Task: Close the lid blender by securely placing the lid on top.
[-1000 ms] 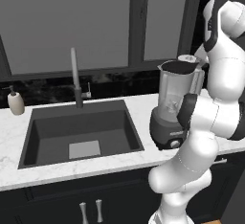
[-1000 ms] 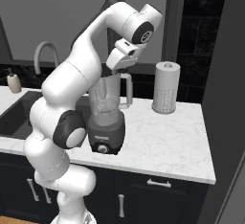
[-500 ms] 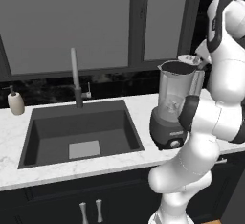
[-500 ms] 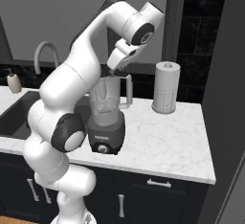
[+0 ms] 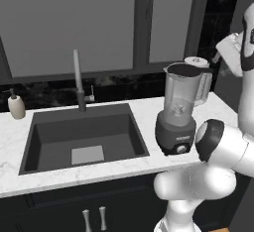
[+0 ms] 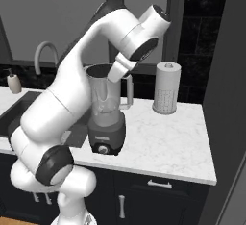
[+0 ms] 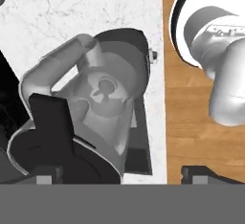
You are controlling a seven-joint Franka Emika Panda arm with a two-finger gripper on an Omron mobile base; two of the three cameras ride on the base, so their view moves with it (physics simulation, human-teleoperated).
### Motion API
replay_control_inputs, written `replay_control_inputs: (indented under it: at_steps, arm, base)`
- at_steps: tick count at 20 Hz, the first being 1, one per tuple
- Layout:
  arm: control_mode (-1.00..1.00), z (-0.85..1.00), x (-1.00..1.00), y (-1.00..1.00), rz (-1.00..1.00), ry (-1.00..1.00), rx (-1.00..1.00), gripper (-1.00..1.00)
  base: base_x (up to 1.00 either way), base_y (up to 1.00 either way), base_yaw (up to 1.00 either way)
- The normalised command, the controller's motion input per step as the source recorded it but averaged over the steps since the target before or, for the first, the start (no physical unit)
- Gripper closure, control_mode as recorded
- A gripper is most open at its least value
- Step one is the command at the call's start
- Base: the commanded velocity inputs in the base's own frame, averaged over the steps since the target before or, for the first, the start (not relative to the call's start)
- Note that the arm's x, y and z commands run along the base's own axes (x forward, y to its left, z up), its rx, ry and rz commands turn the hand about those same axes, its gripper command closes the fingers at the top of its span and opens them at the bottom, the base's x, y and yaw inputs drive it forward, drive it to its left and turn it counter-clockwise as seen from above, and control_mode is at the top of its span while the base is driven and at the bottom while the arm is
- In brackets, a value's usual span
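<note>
My tool (image 7: 119,176) is released: its two dark fingertips (image 7: 45,178) stand wide apart at the bottom of the hand view and grasp nothing. Just above the left tip, in the lower left of that view, lies the black lid (image 7: 43,158), a dark round disc across the mouth of the blender (image 7: 110,89). I look down the clear jar, with its handle curving off to the upper left and the knob (image 7: 152,54) of the base poking out near the centre top. In the left base view the lid (image 5: 182,69) shows as a dark oval on top of the blender (image 5: 179,112), right of centre; in the right base view the lid (image 6: 102,69) sits just under my hand, on the blender (image 6: 106,113) at centre left. Whether it is pressed fully home I cannot tell. The blender stands upright on the marble desk (image 6: 163,137), near the front edge. A white cylinder (image 6: 166,87) stands further back on the desk, to the right of the jar. Left of the blender is the sink (image 5: 49,132) with its faucet (image 5: 78,80), and a soap bottle (image 5: 17,106) at the far left.
</note>
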Motion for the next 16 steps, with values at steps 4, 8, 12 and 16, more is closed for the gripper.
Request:
replay_control_inputs:
  at_steps: [4, 8, 12, 16]
  arm:
    - [-1.0, -0.29, -1.0, 0.0, 0.16, -0.35, -0.03, -1.0]
    - [-1.0, -0.38, -1.0, 0.0, 0.14, -0.38, -0.08, -1.0]
    - [-1.0, -0.13, -1.0, 0.24, 0.07, -0.57, -0.13, -1.0]
    - [-1.0, -0.1, -1.0, 0.28, 0.08, -0.73, -0.22, -1.0]
  base:
    - [0.0, 0.0, 0.0]
    - [0.0, 0.0, 0.0]
    - [0.0, 0.0, 0.0]
    - [0.0, 0.0, 0.0]
